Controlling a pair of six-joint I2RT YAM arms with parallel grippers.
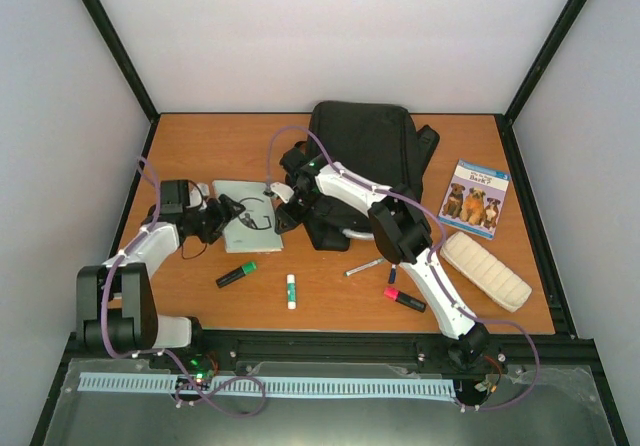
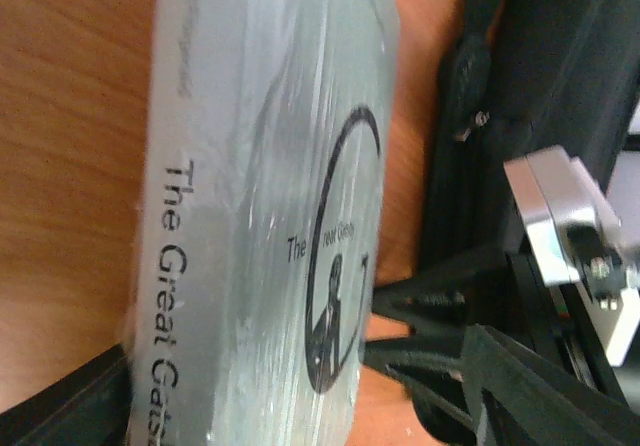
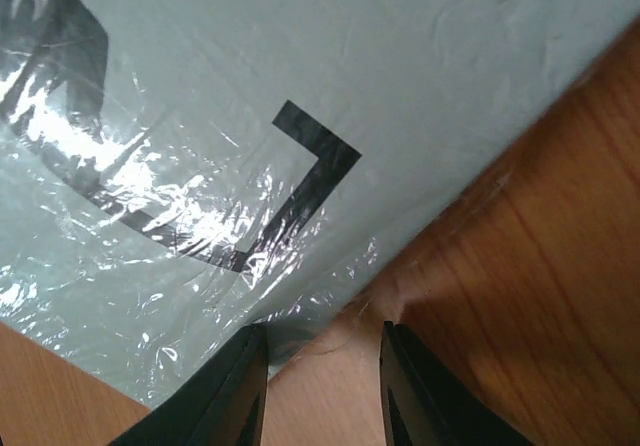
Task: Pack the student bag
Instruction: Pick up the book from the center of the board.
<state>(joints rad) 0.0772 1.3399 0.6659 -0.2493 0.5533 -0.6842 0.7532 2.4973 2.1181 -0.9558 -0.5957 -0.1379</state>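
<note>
Left gripper (image 1: 222,214): fingers spread wide either side of pale grey-green plastic-wrapped paperback book (image 1: 250,234) (spine reads The Great Gatsby); clamped or not, cannot tell. Book on orange-brown wooden table (image 1: 200,146). Right gripper (image 3: 322,344): released, jaws part-way apart, nothing between, tips at book's right corner. Large black fabric backpack (image 1: 365,146) lying at table's far centre, just right of book, partly under right arm.

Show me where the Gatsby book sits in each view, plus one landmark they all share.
Top external: the book lies left of centre, beside the bag.
Left wrist: the book fills the middle, with its spine lettering towards the camera.
Right wrist: its cover fills the upper left, with one corner at low centre.
Shared landmark: the orange table, which shows bare beside the book in all three views.
</note>
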